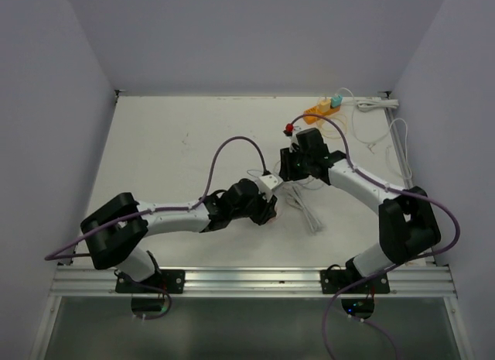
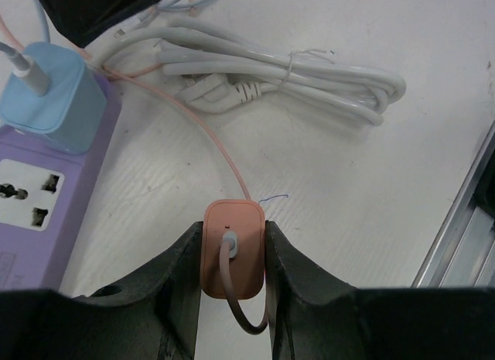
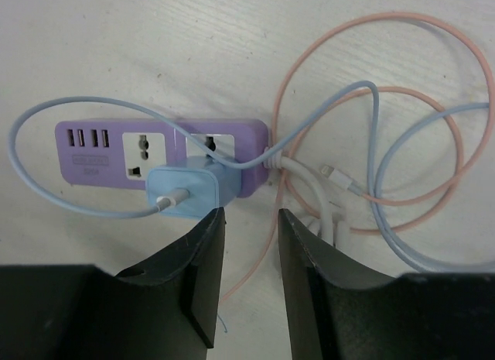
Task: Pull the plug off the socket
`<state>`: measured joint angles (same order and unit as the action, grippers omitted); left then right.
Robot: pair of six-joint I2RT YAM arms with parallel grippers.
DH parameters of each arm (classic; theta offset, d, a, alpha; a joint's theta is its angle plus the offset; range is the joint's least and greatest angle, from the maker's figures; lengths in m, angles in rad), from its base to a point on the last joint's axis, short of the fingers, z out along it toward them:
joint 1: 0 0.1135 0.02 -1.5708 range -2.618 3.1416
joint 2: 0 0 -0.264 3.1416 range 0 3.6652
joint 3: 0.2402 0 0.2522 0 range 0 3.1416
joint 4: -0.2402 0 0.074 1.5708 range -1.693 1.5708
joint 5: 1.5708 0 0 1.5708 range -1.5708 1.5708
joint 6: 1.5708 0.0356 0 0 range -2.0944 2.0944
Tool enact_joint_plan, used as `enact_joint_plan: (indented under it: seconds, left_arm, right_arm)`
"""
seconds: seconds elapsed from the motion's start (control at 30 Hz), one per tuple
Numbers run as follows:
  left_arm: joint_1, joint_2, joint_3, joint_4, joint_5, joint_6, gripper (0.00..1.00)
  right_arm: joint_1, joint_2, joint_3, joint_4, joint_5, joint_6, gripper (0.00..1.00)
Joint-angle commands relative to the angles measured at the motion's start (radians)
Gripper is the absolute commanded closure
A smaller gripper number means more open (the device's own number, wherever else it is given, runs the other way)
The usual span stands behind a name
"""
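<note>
Near the middle of the white desk (image 2: pixel 348 190), the left gripper (image 2: pixel 232 234) is clamped on a salmon-pink rectangular plastic plug (image 2: pixel 232 259), held clear of the flat purple plastic power strip (image 3: pixel 100 139). The right gripper (image 3: pixel 249 221) hovers parted and empty beside a pale-blue square adapter (image 3: pixel 189 191) seated in the strip. The pull looks done; next, probably lowering and releasing the plug.

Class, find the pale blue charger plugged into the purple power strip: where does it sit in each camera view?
Top external: cannot be made out.
Left wrist: blue charger upper left, on the purple strip.
Right wrist: just left of centre, on the strip's near edge.
Shared landmark: the white cord, seen in all three.
</note>
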<state>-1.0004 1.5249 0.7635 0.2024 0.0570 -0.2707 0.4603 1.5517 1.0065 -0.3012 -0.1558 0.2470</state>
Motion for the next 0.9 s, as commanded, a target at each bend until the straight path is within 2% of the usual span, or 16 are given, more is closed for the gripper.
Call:
enact_joint_plan:
  seconds: [0.0, 0.07, 0.2, 0.33, 0.37, 0.47, 0.63, 0.7, 0.87]
  left_arm:
    - [-0.038, 0.053, 0.059, 0.115, -0.103, 0.002, 0.93]
    - [-0.056, 0.087, 0.095, 0.114, -0.109, 0.005, 0.92]
    - [-0.081, 0.191, 0.187, 0.049, -0.138, 0.011, 0.88]
    - [-0.118, 0.231, 0.255, -0.014, -0.183, -0.002, 0.82]
    - [-0.122, 0.233, 0.26, -0.018, -0.201, -0.002, 0.73]
    - [-0.141, 0.228, 0.27, -0.034, -0.227, -0.012, 0.61]
    - [-0.15, 0.224, 0.286, -0.047, -0.206, -0.025, 0.47]
    - [-0.152, 0.216, 0.289, -0.047, -0.2, -0.033, 0.38]
    - [-0.152, 0.179, 0.287, -0.057, -0.192, -0.053, 0.26]
  right_arm:
    - [0.006, -0.088, -0.008, -0.056, 0.079, 0.008, 0.61]
    - [0.005, -0.12, -0.017, -0.062, 0.113, 0.006, 0.59]
    - [0.005, -0.168, -0.037, -0.075, 0.153, 0.005, 0.58]
    - [0.005, -0.205, -0.055, -0.085, 0.216, 0.009, 0.58]
    - [0.003, -0.211, -0.06, -0.091, 0.246, 0.011, 0.58]
    - [0.003, -0.231, -0.066, -0.096, 0.277, 0.02, 0.57]
    - [-0.002, -0.254, -0.068, -0.108, 0.309, 0.037, 0.57]
    - [-0.005, -0.258, -0.068, -0.113, 0.32, 0.038, 0.57]
    - [-0.006, -0.292, -0.074, -0.127, 0.338, 0.043, 0.57]
